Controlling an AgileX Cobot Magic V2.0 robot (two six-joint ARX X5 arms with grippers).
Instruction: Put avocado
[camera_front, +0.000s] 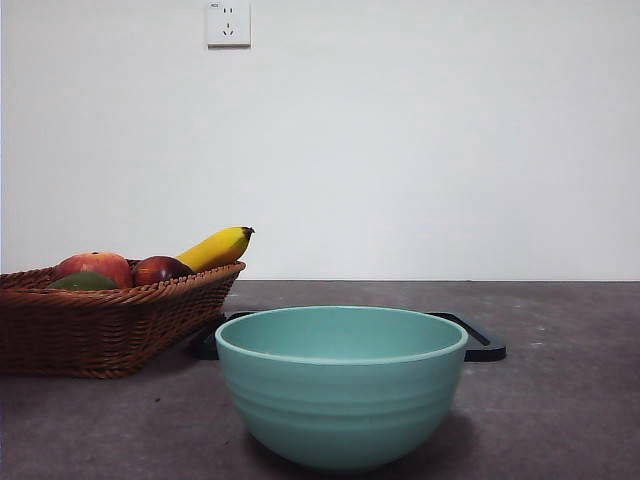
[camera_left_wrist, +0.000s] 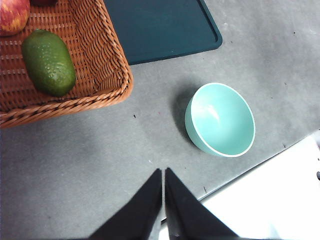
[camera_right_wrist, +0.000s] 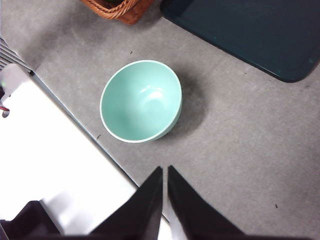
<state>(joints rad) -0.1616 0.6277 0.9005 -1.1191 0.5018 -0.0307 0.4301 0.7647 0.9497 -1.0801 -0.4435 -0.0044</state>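
The avocado (camera_left_wrist: 48, 62), dark green with bumpy skin, lies in the wicker basket (camera_left_wrist: 107, 60). In the front view only its green top (camera_front: 82, 283) shows over the basket rim (camera_front: 150, 292). My left gripper (camera_left_wrist: 163, 172) hangs high above the bare table, shut and holding nothing, well apart from the avocado. My right gripper (camera_right_wrist: 164, 171) is also shut and holding nothing, above the table near the teal bowl (camera_right_wrist: 141, 101). Neither arm shows in the front view.
The teal bowl (camera_front: 341, 385) stands empty at the front centre, with a dark tray (camera_front: 480, 341) behind it. The basket also holds red apples (camera_front: 97, 266) and a yellow banana (camera_front: 217, 247). The table's front edge (camera_left_wrist: 260, 165) runs close to the bowl.
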